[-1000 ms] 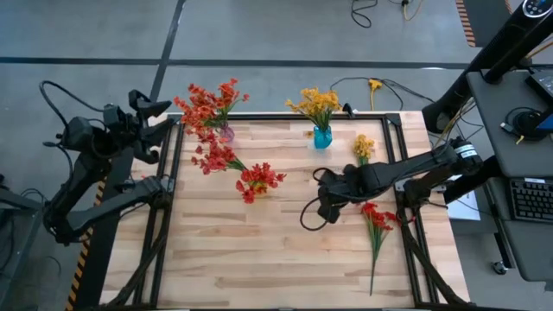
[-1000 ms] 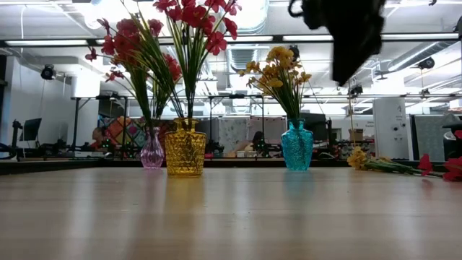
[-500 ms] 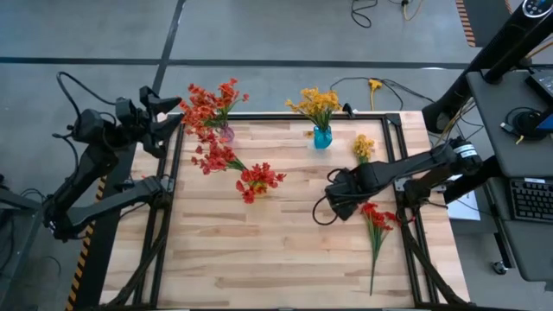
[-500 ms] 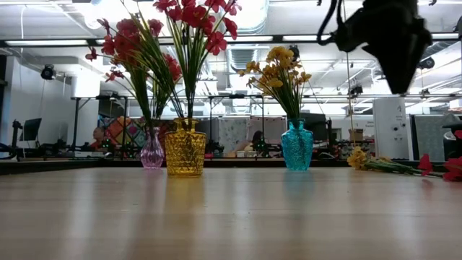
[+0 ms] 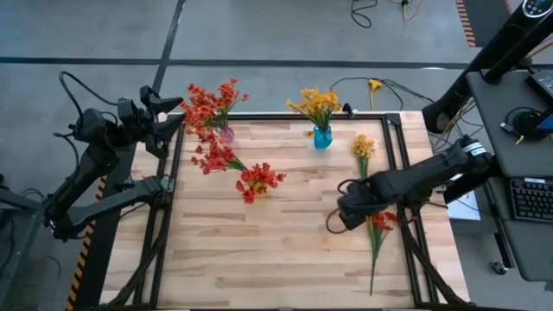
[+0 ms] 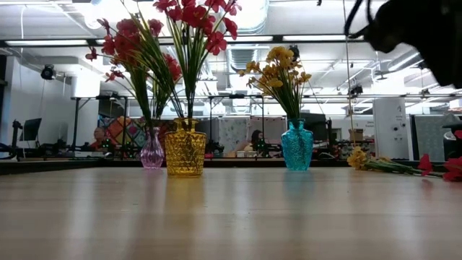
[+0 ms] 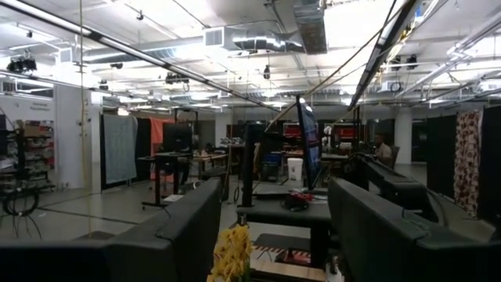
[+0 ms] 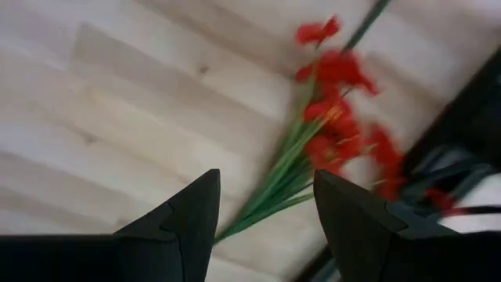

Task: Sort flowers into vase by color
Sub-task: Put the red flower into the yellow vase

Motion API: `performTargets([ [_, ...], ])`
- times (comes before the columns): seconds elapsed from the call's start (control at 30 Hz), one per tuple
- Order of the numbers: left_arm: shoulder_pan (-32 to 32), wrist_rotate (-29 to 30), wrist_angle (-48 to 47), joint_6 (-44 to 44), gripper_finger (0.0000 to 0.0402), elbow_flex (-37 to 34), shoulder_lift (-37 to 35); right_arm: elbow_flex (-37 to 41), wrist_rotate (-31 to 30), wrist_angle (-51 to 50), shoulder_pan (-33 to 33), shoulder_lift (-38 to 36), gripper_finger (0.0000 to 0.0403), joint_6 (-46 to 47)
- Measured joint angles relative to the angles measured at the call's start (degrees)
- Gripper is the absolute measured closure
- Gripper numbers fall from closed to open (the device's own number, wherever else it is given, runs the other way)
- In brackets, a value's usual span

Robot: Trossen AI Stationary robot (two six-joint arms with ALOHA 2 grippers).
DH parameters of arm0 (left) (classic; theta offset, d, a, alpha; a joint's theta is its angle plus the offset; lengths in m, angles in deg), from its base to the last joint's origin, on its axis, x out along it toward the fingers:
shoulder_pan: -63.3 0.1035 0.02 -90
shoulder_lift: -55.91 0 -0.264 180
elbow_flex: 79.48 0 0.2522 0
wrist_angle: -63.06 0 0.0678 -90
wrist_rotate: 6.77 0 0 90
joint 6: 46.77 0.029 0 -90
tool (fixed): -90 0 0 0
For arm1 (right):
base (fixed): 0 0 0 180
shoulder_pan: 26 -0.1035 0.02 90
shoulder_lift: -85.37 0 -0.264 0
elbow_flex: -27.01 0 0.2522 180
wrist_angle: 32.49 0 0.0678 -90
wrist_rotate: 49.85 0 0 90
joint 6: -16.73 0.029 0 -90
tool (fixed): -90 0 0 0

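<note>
Above red sprig (image 8: 313, 149), jaws apparently empty, apart

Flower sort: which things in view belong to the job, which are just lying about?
Job:
- loose red sprig on the table
- loose yellow sprig
- teal glass vase
- amber glass vase
- pink glass vase

Lying about:
- black keyboard
- yellow cable connector on the floor
</note>
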Motion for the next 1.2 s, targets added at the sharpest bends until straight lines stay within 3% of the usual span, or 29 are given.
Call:
performTargets([
  [0.3,0.0,0.0,-0.7,1.4,0.0184,-0.8,0.1,11.1,2.0,10.1,-12.4,-4.7,0.0204,22.9],
  [0.43,0.0,0.4,-0.6,1.4,0.0184,-0.8,0.2,13.3,1.4,16.4,-16.2,-4.4,0.0204,27.6],
  [0.67,0.0,0.5,-0.6,1.4,0.0184,-0.8,-0.2,16.8,2.5,17.2,-21.6,-3.1,0.0195,36.4],
  [0.8,0.0,0.5,-0.7,1.2,0.0184,-0.8,-0.5,18.0,4.9,16.1,-22.8,-3.1,0.0161,37.1],
  [1.0,0.0,0.5,-0.8,1.2,0.0184,-0.6,-0.7,18.0,6.1,17.5,-23.1,-3.0,0.013,22.2],
  [1.2,0.0,0.5,-0.8,1.2,0.0184,-0.6,-0.7,18.6,2.7,19.5,-22.9,-2.7,0.0128,35.1],
])
